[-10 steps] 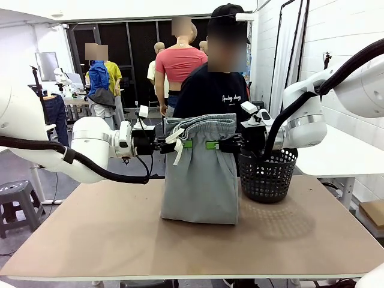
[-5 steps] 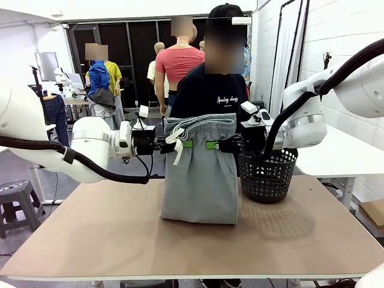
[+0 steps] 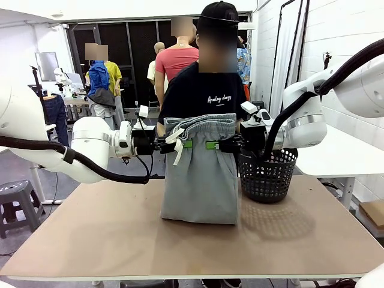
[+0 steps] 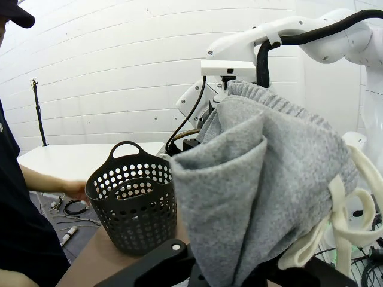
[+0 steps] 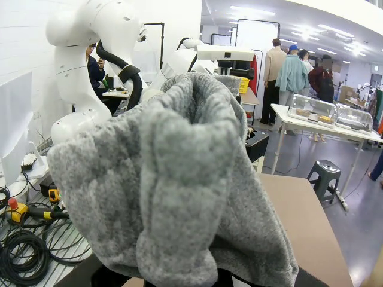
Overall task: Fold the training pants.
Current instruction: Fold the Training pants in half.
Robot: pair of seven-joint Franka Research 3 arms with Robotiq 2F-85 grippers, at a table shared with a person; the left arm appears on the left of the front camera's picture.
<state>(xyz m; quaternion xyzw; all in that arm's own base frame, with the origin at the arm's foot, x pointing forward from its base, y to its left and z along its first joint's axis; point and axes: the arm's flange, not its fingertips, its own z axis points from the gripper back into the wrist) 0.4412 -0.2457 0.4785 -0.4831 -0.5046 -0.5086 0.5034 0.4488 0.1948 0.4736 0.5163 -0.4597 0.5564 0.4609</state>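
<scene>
The light grey training pants (image 3: 200, 174) hang folded above the table, their lower fold resting on the tabletop (image 3: 180, 240). The gathered waistband and white drawstring (image 3: 177, 144) are at the top. My left gripper (image 3: 185, 143) is shut on the waistband's left side, my right gripper (image 3: 211, 144) on its right side, green pads showing. In the left wrist view the grey fabric (image 4: 269, 185) and drawstring (image 4: 335, 221) bulge over my fingers. The right wrist view shows the bunched waistband (image 5: 179, 173) close up, hiding the fingertips.
A black mesh basket (image 3: 267, 174) stands on the table right of the pants, also in the left wrist view (image 4: 133, 203). A person in a dark shirt (image 3: 207, 99) stands at the far edge behind the pants. The near half of the table lies bare.
The person behind the pants has shifted slightly to picture left. Both arms and the pants have stayed put.
</scene>
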